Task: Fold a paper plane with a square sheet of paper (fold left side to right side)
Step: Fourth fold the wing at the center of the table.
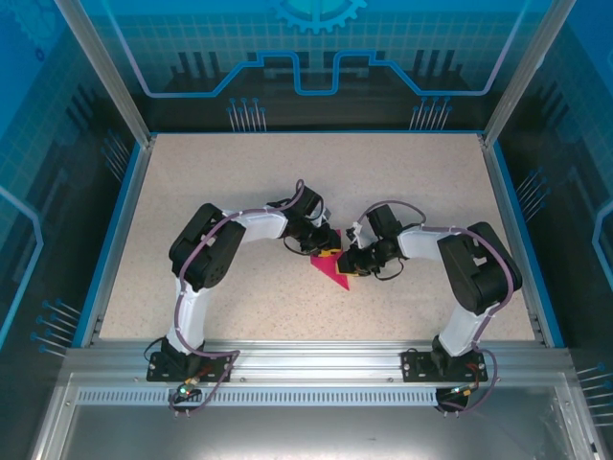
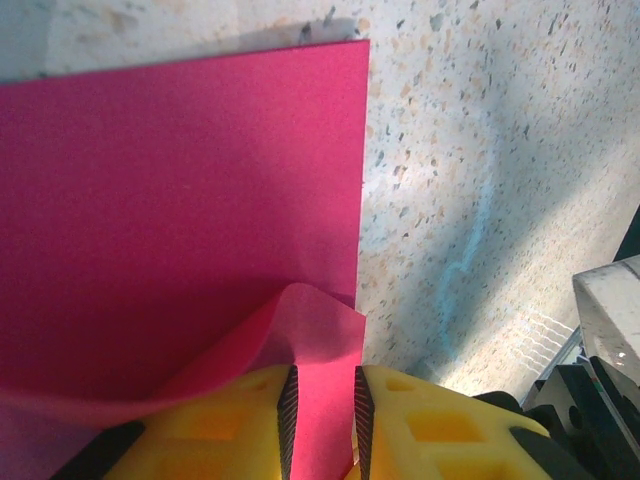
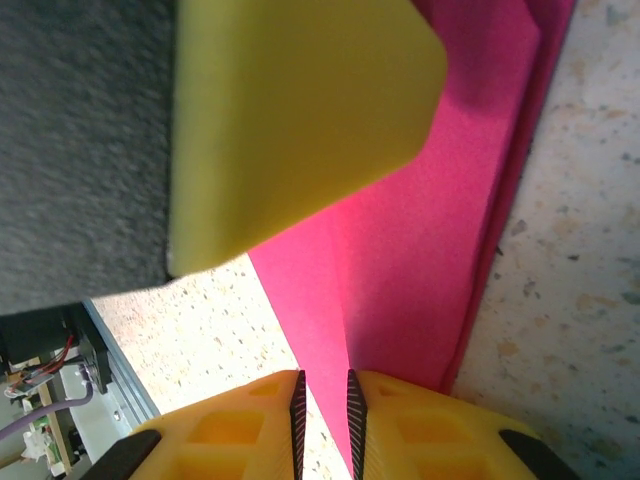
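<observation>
Since both wrist cams have pink between the pads, I'm calling this mid-fold. The paper (image 1: pixel 331 272) sits at the centre of the table (image 1: pixel 239 182), and it looks doubled along one edge. My left gripper (image 2: pixel 321 395) is nearly closed, pinching a curled-up flap at 6 o'clock of its view. The right gripper (image 3: pixel 325 395) is just as narrow with the paper's edge between its pads, and it's moving along the paper. Next I'd carry the flap toward 3 o'clock, low and slow, lining up the edges before pressing the crease.

Robot lab cell: aluminium-framed enclosure (image 1: pixel 105 75), blue gear-printed panels (image 1: pixel 316 48) (speckled tabletop (image 1: pixel 402 172) inside)
</observation>
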You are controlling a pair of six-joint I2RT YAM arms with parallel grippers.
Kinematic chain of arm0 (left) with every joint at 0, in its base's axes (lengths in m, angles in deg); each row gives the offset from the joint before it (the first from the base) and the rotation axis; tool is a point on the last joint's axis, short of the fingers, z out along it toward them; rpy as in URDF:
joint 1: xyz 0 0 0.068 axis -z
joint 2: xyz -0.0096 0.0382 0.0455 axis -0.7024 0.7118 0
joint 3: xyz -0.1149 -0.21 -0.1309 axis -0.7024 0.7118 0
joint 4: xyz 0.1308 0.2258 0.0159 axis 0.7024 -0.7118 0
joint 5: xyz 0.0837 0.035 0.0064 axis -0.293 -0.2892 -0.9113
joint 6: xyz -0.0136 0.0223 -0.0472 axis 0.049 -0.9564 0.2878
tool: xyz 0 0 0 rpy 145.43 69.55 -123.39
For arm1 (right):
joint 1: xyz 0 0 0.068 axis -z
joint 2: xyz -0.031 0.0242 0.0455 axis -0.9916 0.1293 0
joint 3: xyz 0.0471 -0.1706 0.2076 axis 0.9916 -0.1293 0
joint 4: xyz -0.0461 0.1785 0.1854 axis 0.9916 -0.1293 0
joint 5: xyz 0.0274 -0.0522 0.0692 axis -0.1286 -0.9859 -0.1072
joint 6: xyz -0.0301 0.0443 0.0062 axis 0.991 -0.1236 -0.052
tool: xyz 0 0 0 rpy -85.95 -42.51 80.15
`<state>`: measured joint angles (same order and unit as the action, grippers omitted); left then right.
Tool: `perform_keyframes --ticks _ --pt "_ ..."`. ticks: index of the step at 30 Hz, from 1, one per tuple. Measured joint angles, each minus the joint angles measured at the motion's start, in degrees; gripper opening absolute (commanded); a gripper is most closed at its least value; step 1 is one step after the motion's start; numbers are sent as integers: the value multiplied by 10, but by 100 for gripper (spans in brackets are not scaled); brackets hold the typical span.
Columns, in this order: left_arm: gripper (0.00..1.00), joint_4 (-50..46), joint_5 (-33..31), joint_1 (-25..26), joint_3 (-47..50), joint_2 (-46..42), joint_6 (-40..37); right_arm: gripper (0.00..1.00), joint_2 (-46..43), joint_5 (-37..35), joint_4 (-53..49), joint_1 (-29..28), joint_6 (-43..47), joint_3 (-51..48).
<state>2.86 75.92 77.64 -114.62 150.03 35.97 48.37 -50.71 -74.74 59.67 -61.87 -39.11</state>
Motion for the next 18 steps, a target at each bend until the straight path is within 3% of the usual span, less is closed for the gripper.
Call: perform_keyframes --ticks 18 --pt "27 -3 -4 4 22 -16 1 18 -40 -31 -10 -22 24 -51"
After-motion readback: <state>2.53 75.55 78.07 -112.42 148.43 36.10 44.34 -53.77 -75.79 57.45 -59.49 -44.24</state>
